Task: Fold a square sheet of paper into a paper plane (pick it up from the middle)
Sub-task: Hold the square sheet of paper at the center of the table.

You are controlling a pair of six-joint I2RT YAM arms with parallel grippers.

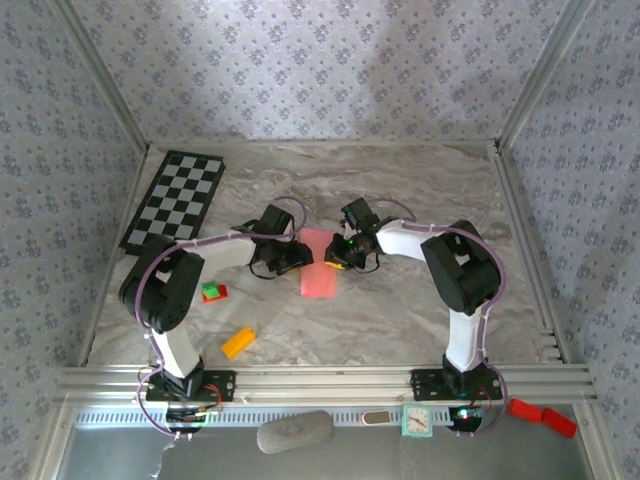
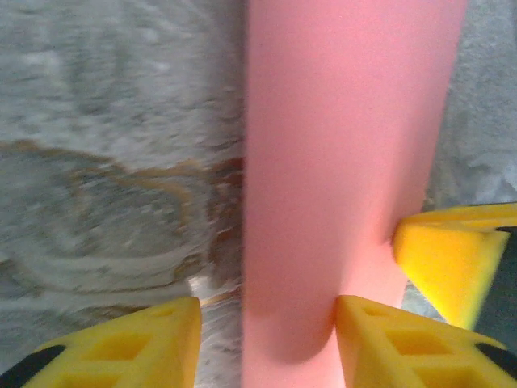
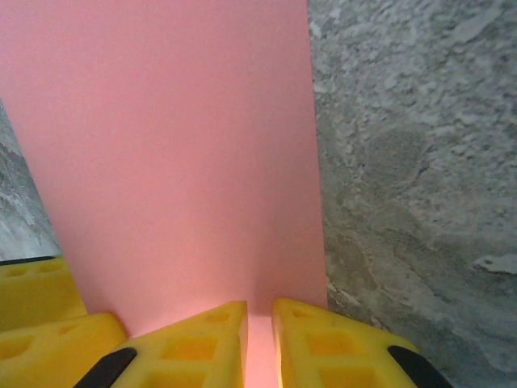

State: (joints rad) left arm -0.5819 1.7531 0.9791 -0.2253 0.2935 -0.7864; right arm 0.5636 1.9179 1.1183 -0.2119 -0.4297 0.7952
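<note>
The square sheet of paper (image 1: pixel 318 264) lies mid-table as a salmon-pink upright rectangle, apparently folded over. Both grippers meet at its upper part. My left gripper (image 1: pixel 296 256) comes in from the left and stands open. In the left wrist view its yellow fingers (image 2: pixel 121 343) are wide apart, with the paper (image 2: pixel 347 162) bulging up between them. My right gripper (image 1: pixel 341 253) comes in from the right. In the right wrist view its fingers (image 3: pixel 202 339) are nearly together, with the paper showing in the gap between them. The paper's underside is hidden.
A checkerboard (image 1: pixel 175 200) lies at the back left. A red-and-green block (image 1: pixel 213 292) and an orange block (image 1: pixel 238 342) sit front left. Patterned walls enclose the marble table (image 1: pixel 420 190). On the front rail lie a grey pad (image 1: pixel 295 432) and a red piece (image 1: pixel 540 417).
</note>
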